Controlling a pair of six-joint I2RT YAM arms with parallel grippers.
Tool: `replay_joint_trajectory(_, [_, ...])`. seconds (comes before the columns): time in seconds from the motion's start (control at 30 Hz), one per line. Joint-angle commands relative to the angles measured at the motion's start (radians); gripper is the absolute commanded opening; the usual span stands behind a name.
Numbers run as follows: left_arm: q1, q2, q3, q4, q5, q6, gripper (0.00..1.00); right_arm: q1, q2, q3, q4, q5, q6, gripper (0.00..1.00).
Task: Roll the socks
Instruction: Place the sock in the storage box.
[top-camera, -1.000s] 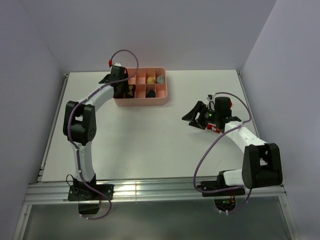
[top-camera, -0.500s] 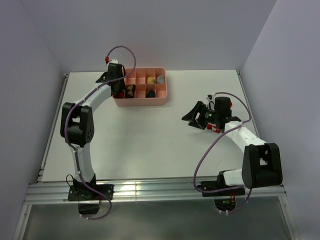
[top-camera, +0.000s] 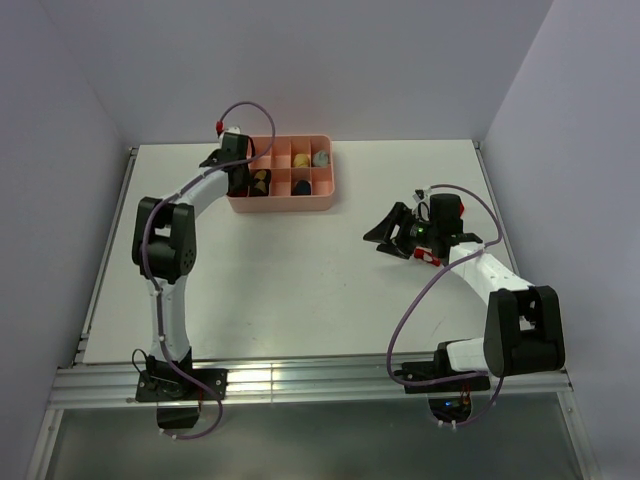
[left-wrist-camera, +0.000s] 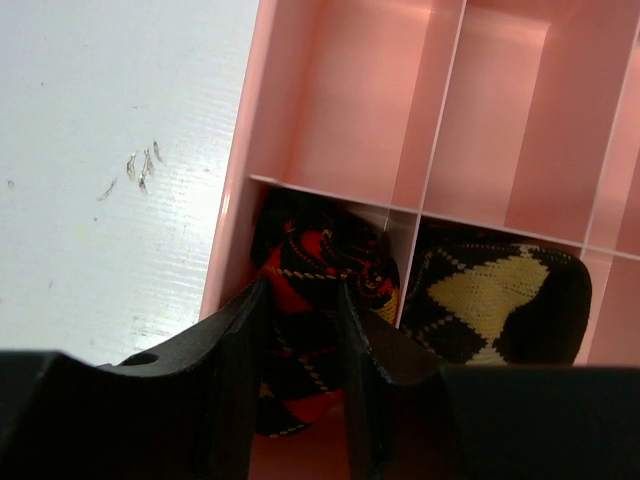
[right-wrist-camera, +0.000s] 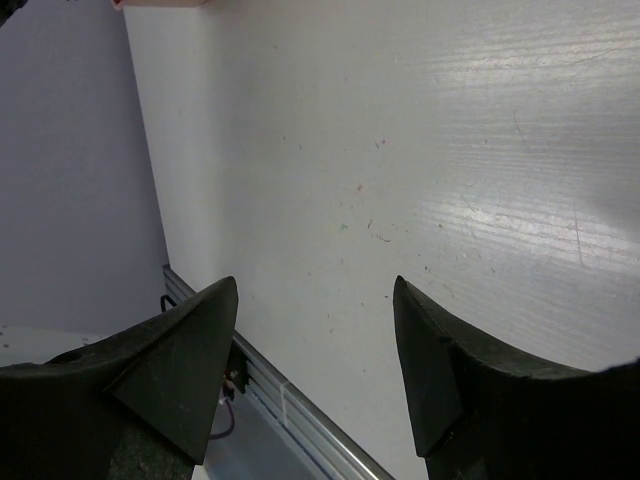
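The rolled black sock with red-orange diamonds (left-wrist-camera: 320, 262) lies in the near-left compartment of the pink tray (top-camera: 285, 203). My left gripper (left-wrist-camera: 302, 290) reaches into that compartment; its jaws stand close together with this sock between them. From above the left gripper (top-camera: 237, 176) covers most of it. The rolled black sock with tan diamonds (left-wrist-camera: 490, 300) fills the compartment beside it and also shows in the top view (top-camera: 262, 181). My right gripper (top-camera: 385, 238) is open and empty over bare table (right-wrist-camera: 315, 285). The plain red sock shows partly from under the right arm in the top view.
Other tray compartments hold small rolled things: a yellow one (top-camera: 300, 159), a pale blue one (top-camera: 321, 158) and a dark one (top-camera: 302, 186). The far compartments in the left wrist view (left-wrist-camera: 350, 110) hold nothing. Walls enclose the white table on three sides.
The left wrist swung a little left, then back right over the tray's left end. The right arm has not moved.
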Motion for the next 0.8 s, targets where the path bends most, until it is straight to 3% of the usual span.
replay_joint_trajectory(0.0, [0.008,0.046,0.037,-0.047,-0.006,0.004,0.39,-0.009,-0.018,-0.013,0.017,-0.002,-0.012,0.70])
replay_joint_trajectory(0.2, [0.010,-0.066,0.035,-0.026,0.032,0.004,0.45,-0.009,-0.050,0.001,-0.003,0.019,-0.023,0.70])
replay_joint_trajectory(0.43, [-0.021,-0.311,-0.014,0.012,0.040,-0.005,0.69,-0.009,-0.123,0.036,-0.070,0.130,-0.064,0.71])
replay_joint_trajectory(0.53, [-0.027,-0.501,-0.127,0.070,0.038,-0.041,0.84,-0.009,-0.172,0.087,-0.162,0.322,-0.091,0.74])
replay_joint_trajectory(0.7, [-0.027,-0.762,-0.313,0.115,-0.004,-0.097,0.99,-0.009,-0.208,0.133,-0.267,0.449,-0.097,0.78])
replay_joint_trajectory(0.77, [-0.024,-0.898,-0.400,0.106,-0.043,-0.117,1.00,-0.011,-0.217,0.139,-0.284,0.470,-0.095,0.84])
